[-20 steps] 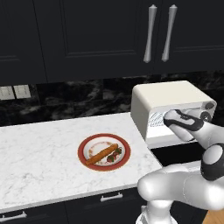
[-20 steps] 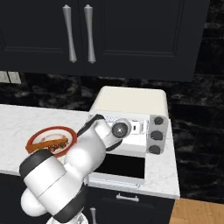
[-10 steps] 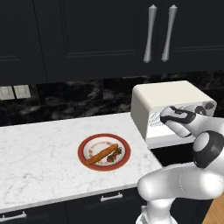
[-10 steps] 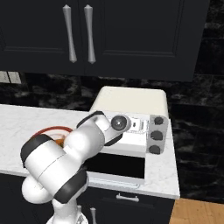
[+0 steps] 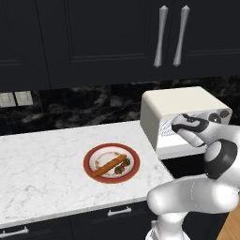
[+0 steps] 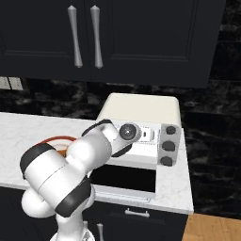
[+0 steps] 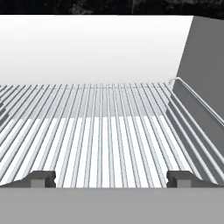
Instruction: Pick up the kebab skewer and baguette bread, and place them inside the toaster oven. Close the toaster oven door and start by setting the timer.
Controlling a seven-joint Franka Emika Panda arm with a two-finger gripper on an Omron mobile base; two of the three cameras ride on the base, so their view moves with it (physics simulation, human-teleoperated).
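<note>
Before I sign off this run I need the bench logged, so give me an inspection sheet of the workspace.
Surface: white marble counter over dark cabinets.
Job's things: baguette and skewer lie side by side on the red-rimmed plate. Oven stands at the counter's right end, its door dropped open, its rack bare.
Clutter: nothing seen.
Gripper: gripper open, holding nothing, at the oven mouth looking along the rack.
Cables: nothing seen.
Surroundings: dark upper cabinets with two bar handles, black marble backsplash, wall outlets at left, three grey knobs on the oven front.
</note>
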